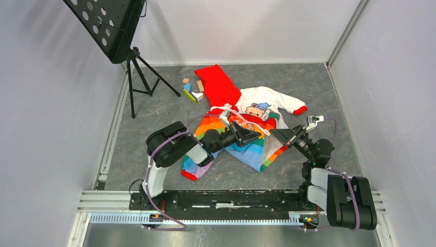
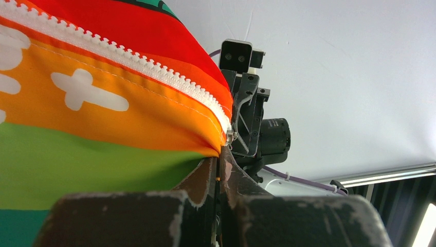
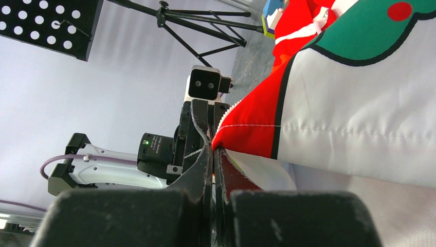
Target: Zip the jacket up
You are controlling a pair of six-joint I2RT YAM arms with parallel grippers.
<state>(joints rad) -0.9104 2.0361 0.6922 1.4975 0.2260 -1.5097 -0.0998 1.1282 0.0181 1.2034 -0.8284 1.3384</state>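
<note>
The jacket (image 1: 247, 123) lies on the grey table, with its red hood (image 1: 218, 85) at the far side, the white bear panel (image 1: 259, 110) to the right and the rainbow front (image 1: 241, 146) nearer me. My left gripper (image 1: 258, 135) is shut on the jacket's orange edge (image 2: 154, 128), at the end of the white zipper (image 2: 154, 69). My right gripper (image 1: 275, 133) faces it, tip to tip, and is shut on the jacket's red edge (image 3: 247, 139). The left gripper (image 2: 221, 157) and right gripper (image 3: 212, 149) each see the other close ahead.
A black perforated music stand (image 1: 110, 25) on a tripod (image 1: 141, 77) stands at the far left. Several coloured wooden blocks (image 1: 191, 91) lie by the hood. White walls enclose the table on three sides. A metal rail (image 1: 221, 198) runs along the near edge.
</note>
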